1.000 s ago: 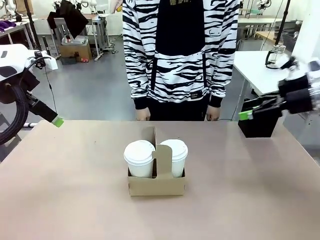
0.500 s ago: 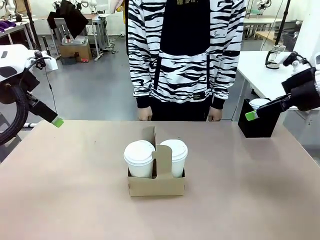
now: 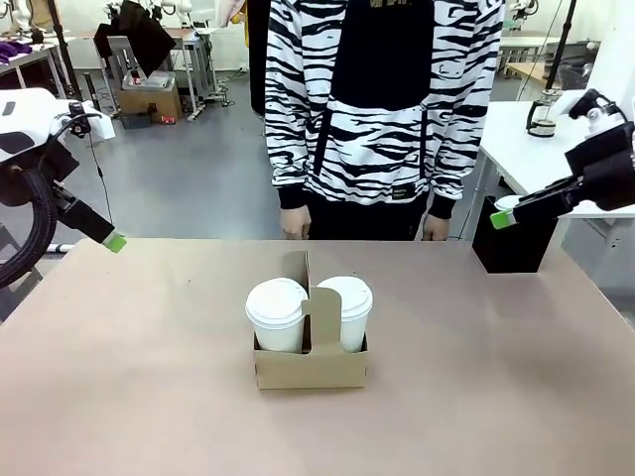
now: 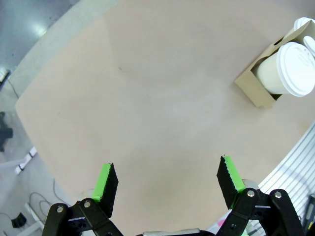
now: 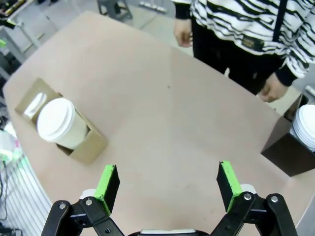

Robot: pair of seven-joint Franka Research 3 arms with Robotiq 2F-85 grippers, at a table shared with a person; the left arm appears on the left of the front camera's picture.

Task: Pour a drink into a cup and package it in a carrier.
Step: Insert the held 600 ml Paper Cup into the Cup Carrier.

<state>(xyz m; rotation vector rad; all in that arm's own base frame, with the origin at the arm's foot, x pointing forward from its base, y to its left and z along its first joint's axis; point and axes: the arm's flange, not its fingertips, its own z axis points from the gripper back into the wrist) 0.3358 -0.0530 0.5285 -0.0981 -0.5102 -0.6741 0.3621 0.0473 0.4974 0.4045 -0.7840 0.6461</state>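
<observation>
The worktop (image 3: 149, 397) is a wide tan surface with rounded corners, bare along its left, right and near edges, so there is open room on every side of what stands in the middle. A person in a black-and-white striped top (image 3: 382, 99) stands at the far edge, both hands hanging just behind it. A black box (image 3: 511, 243) sits at the far right corner with white lids stacked inside it, seen from the right wrist. The carrier (image 3: 312, 352) stands near the worktop's centre, well away from every edge, its upright handle tab between two slots. A lidded white cup (image 3: 277, 315) fills the left slot and a second lidded cup (image 3: 346, 310) the right one. On a white side table beyond the right corner stands a glass carafe (image 3: 542, 111). The left gripper (image 4: 167, 182) hovers above the far left corner, fingers spread wide and holding nothing. The right gripper (image 5: 168, 184) hangs in the air above the black box, likewise spread and bare
</observation>
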